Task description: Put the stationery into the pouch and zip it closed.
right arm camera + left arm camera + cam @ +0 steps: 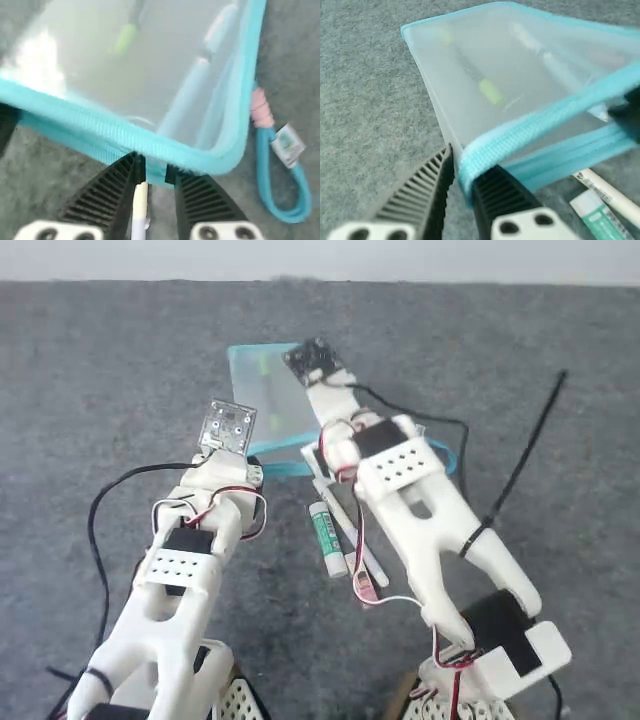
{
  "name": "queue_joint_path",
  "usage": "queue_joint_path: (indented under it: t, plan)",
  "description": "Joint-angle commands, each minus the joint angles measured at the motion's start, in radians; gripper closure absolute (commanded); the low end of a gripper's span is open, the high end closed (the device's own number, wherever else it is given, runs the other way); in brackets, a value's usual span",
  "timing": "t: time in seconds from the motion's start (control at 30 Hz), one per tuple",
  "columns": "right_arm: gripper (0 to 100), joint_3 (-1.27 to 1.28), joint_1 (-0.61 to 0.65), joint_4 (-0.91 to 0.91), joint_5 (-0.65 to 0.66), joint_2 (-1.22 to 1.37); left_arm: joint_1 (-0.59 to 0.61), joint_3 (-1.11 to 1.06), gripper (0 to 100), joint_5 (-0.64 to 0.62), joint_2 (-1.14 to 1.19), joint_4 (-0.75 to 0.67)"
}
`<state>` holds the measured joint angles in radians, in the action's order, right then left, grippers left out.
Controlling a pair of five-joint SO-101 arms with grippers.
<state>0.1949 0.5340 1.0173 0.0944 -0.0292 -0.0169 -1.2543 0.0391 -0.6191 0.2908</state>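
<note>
Far across the carpet [100,360], the left hand [462,175] pinches the pouch [520,75] edge, and the white pen [140,202] points at it by the right hand [152,167]; I cannot tell if that hand holds it.

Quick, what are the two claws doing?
Left gripper: closed on the pouch edge.
Right gripper: part open at the pouch's zip edge.

Room over the carpet [110,370] beside the pouch [262,390]; glue stick [326,537] and pen [352,533] near its mouth.

Print on the green-labelled tube [326,535] is illegible.
</note>
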Motion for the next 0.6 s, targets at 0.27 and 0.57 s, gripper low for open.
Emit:
queue_joint_path:
  t: [0.27,0.57]
  plan:
    - [91.9,0.097,0.013,0.191,0.068,-0.297,0.057,0.455,99,-0.229,-0.011,0.425]
    - [91.9,0.605,0.013,-0.073,0.009,-0.581,0.055,0.32,99,-0.224,-0.014,0.376]
